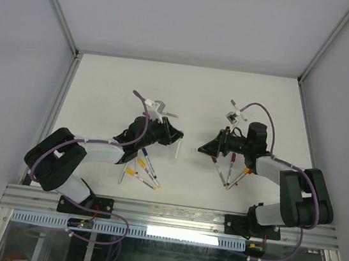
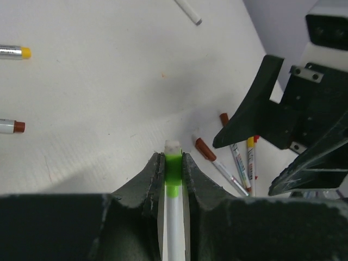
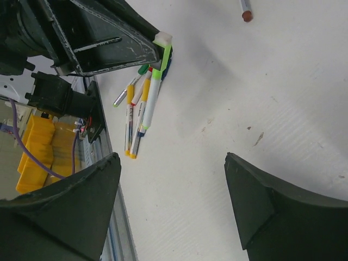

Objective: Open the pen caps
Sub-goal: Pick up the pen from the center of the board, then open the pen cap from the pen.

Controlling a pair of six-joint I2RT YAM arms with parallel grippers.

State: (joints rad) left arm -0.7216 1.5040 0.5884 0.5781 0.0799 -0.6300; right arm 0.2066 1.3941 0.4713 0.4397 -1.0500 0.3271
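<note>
My left gripper (image 2: 173, 157) is shut on a white pen (image 2: 174, 217) that lies lengthwise between its fingers. The pen's green end (image 2: 173, 169), with its white tip, sticks out past the fingertips. From above, the left gripper (image 1: 175, 134) holds this pen (image 1: 177, 150) mid-table. My right gripper (image 3: 173, 160) faces it, wide open with nothing between its fingers, and sits a short way to the right (image 1: 203, 149). The held pen's green end (image 3: 165, 53) shows at the left gripper's tip in the right wrist view. Capped pens lie around, with brown caps (image 2: 202, 145) and a yellow cap (image 2: 250, 142).
A cluster of pens (image 1: 144, 168) lies under the left arm, and a smaller cluster (image 1: 229, 176) lies under the right arm. Separate pens with a yellow cap (image 2: 24, 52) and a brown cap (image 2: 19, 126) lie to the left. The table's metal front rail (image 1: 163, 214) is some way off.
</note>
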